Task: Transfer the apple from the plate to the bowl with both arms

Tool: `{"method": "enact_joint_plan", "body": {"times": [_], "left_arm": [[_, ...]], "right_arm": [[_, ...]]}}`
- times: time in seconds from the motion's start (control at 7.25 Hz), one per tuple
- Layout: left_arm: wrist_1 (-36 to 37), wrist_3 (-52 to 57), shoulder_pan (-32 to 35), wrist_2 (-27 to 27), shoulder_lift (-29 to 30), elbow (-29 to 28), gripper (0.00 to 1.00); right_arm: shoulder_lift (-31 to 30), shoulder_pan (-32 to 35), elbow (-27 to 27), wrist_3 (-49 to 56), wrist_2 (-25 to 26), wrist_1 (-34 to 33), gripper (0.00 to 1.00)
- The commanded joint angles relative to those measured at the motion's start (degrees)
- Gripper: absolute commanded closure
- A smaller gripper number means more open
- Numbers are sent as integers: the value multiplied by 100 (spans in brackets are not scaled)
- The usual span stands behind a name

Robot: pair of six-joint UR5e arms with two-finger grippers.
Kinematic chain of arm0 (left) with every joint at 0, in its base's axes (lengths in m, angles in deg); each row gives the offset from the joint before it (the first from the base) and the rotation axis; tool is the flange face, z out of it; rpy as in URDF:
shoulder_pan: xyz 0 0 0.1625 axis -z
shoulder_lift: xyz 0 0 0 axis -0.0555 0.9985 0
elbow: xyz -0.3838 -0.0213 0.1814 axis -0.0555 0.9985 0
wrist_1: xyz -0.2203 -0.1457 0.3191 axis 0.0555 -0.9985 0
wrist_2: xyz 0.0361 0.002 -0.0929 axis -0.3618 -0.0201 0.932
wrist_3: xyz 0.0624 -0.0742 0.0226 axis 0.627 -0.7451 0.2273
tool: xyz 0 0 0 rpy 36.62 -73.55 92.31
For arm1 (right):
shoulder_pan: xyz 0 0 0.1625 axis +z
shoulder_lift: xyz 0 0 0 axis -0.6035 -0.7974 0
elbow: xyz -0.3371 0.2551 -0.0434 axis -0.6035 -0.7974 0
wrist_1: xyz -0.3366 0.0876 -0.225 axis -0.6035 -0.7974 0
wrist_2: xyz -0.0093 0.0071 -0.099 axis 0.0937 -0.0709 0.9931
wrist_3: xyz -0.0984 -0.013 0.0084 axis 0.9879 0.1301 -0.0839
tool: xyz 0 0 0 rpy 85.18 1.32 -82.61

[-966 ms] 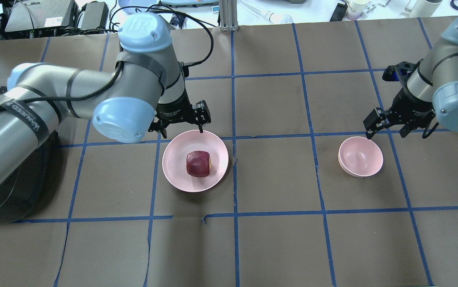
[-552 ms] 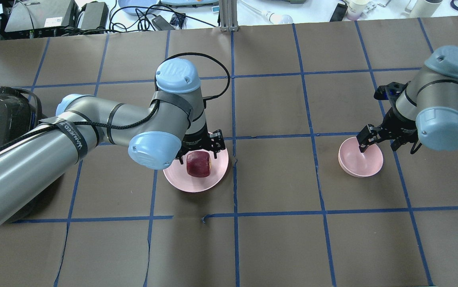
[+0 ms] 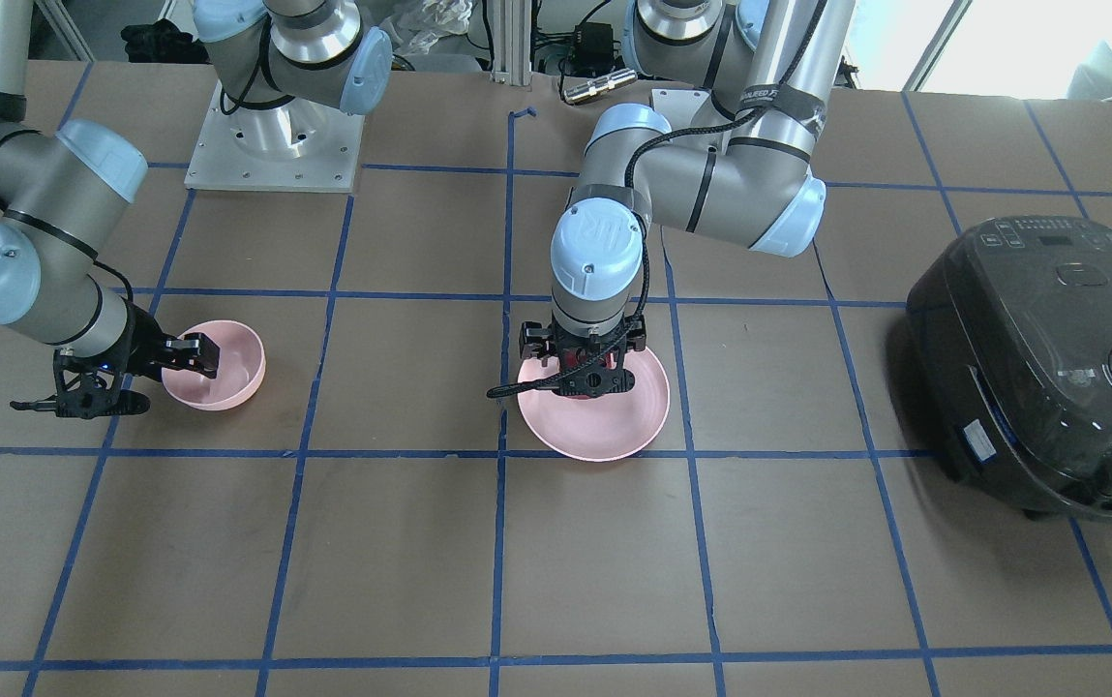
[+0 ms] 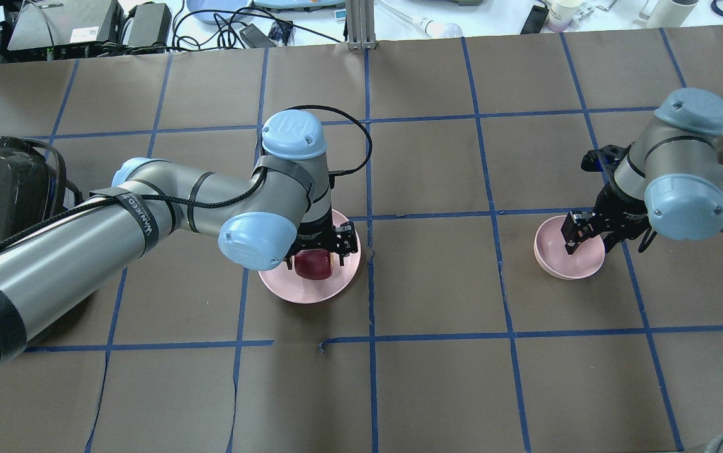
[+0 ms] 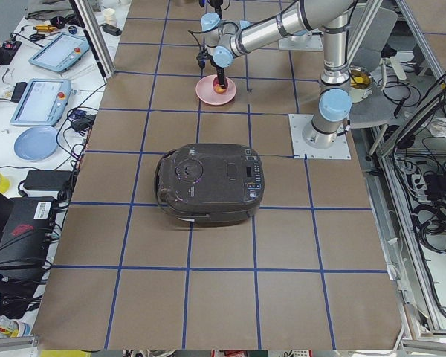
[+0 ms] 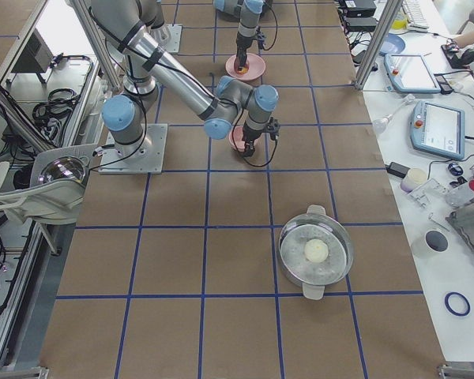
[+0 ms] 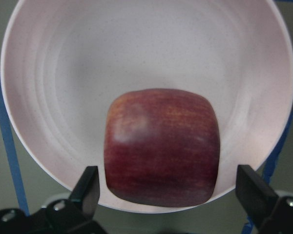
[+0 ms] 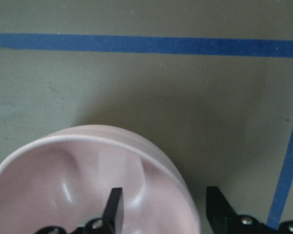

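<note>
The apple (image 7: 161,146) sat on the plate (image 7: 136,48), near its middle. It was dark red with mottled, faintly streaked skin, blocky with rounded corners, and paler orange at one upper shoulder. The plate was pale pink, flat and wide, with faint rings in its shallow face.

The left gripper (image 7: 169,187) pointed straight down over the apple. Its jaws were spread, one black finger (image 7: 89,183) on either side of the fruit, each with a sliver of gap, so nothing was pinched. The left arm reached in low from the robot's left, forearm almost level, the wrist turned down above the plate.

Well to the right lay the bowl (image 8: 49,175), small, deep and the same pale pink. The right gripper (image 8: 166,207) hung at its right rim, jaws apart and astride the wall: one finger inside the bowl, the other outside it, gripping nothing. The right arm came in from the robot's right with its wrist bent down and slightly tilted.

A "UR" mark (image 4: 292,129) stood on the light blue cap of the left wrist. A black strap (image 4: 141,217) round the left forearm carried white letters that seemed to begin "WAN"; the rest was too small to read surely.

Both dishes rested on a table (image 4: 437,390) covered in brown paper, crossed by blue tape lines (image 4: 370,163). A black cooker (image 3: 1039,358) sat at the robot's far left.
</note>
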Motion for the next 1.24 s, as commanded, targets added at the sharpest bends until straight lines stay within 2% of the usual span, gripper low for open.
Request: {"method": "enact_joint_plan", "body": {"times": [0.0, 0.14, 0.28, 0.41, 0.55, 0.69, 0.83, 1.1], "left_arm": [[34, 33, -18, -32, 63, -39, 48], [34, 121, -18, -41, 45, -91, 88], [26, 269, -132, -41, 10, -179, 100], [-1, 323, -298, -41, -51, -249, 100], [-10, 324, -361, -41, -87, -294, 100], [-62, 315, -370, -41, -113, -503, 100], [-410, 315, -370, -50, -105, -766, 100], [-563, 218, -361, 2, -87, -900, 100]], "right_arm": [[-2, 0, -29, -44, 18, 70, 100], [-20, 0, -47, -53, 18, 80, 100], [-55, 0, -134, -53, -43, 106, 100], [-107, 35, -317, -61, -148, 315, 100], [-299, 79, -606, -105, -679, 865, 100], [-423, 140, -853, -123, -972, 1454, 100], [-416, 437, -847, -149, -992, 1486, 100], [-328, 1619, -838, -1041, -992, 1207, 100]]}}
